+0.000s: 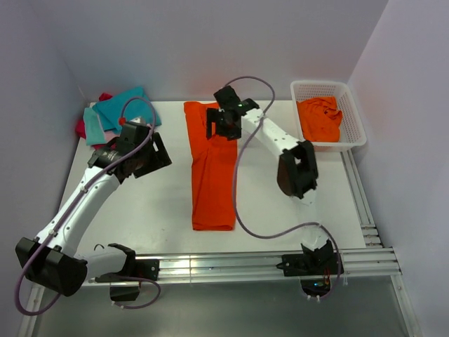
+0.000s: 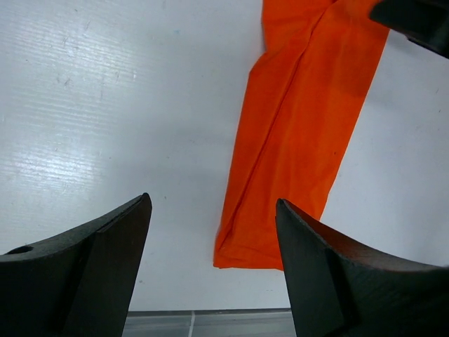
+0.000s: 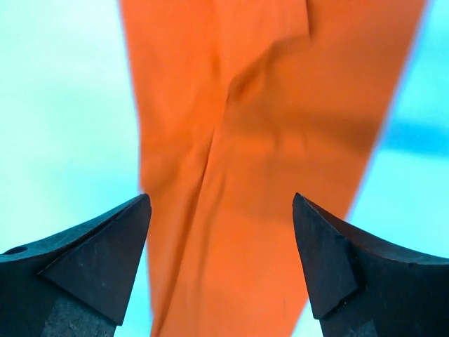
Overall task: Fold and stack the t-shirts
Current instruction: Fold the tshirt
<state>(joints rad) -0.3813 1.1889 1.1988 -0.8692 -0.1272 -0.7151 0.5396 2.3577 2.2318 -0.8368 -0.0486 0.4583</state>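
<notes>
An orange t-shirt [image 1: 212, 168] lies folded into a long narrow strip down the middle of the table; it also shows in the left wrist view [image 2: 302, 133] and in the right wrist view [image 3: 259, 161]. My right gripper [image 1: 219, 125] is open and hovers over the strip's far end, holding nothing. My left gripper [image 1: 149, 156] is open and empty over bare table to the left of the strip. A pile of teal, pale pink and crimson t-shirts [image 1: 116, 112] lies at the far left corner. Another orange t-shirt [image 1: 320, 118] is bunched in the basket.
A white plastic lattice basket [image 1: 351, 133] stands at the far right. The white table [image 1: 147, 210] is walled in on the left, back and right, with an aluminium rail [image 1: 231, 265] along its near edge.
</notes>
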